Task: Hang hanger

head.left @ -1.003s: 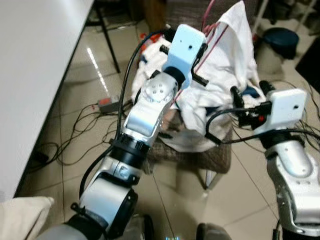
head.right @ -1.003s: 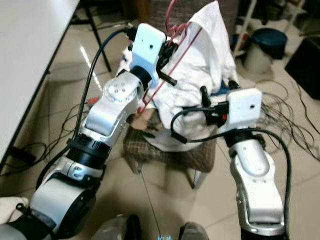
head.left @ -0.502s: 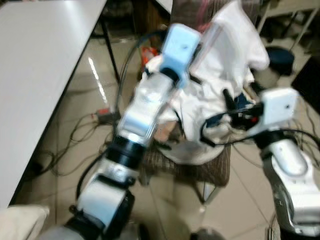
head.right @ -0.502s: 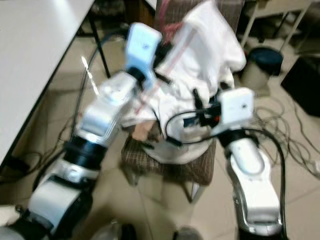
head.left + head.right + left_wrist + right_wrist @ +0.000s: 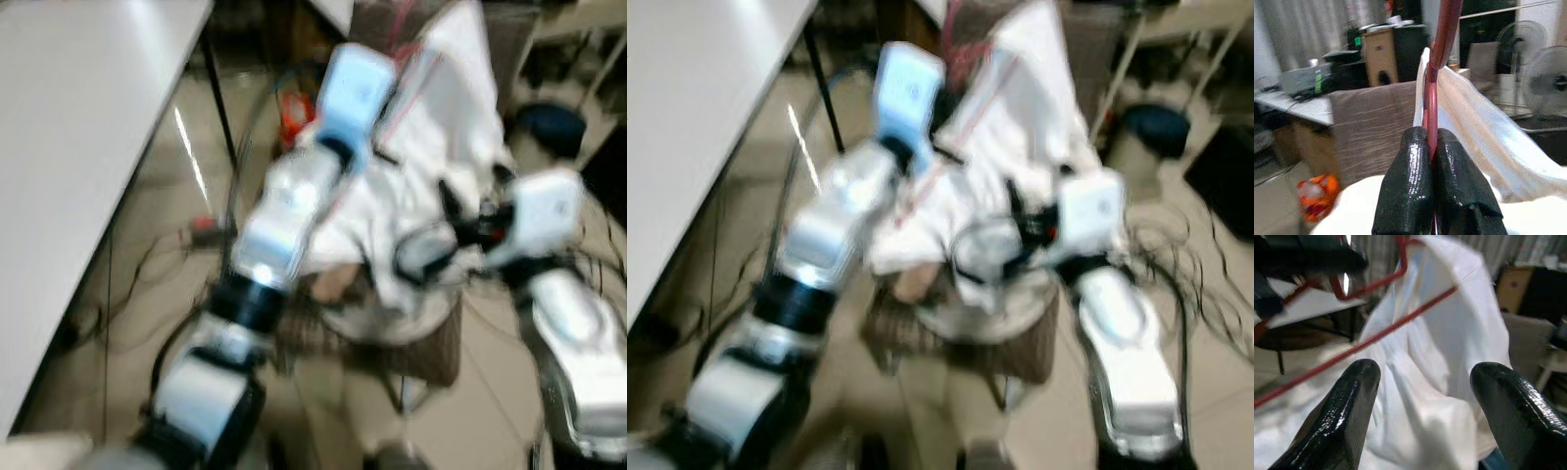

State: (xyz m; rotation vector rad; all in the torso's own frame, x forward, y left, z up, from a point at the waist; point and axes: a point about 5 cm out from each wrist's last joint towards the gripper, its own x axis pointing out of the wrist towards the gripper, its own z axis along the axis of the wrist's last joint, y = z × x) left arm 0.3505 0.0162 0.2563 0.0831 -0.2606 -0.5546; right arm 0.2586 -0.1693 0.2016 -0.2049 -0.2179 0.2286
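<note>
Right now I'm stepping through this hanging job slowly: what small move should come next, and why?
Probably lift the left pincer a little to raise the red hanger off the chair. It is shut on the hanger's wire, and the white garment on the hanger trails down onto the seat. The right pincer is open near the cloth and holds nothing, so it could steady it.

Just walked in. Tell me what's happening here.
The robot's left gripper is shut on a red hanger that carries a white garment, holding it up above a brown chair. The right gripper is open, facing the garment with its fingers apart and gripping nothing. The head views are blurred. The hanger is not yet hung on anything.
</note>
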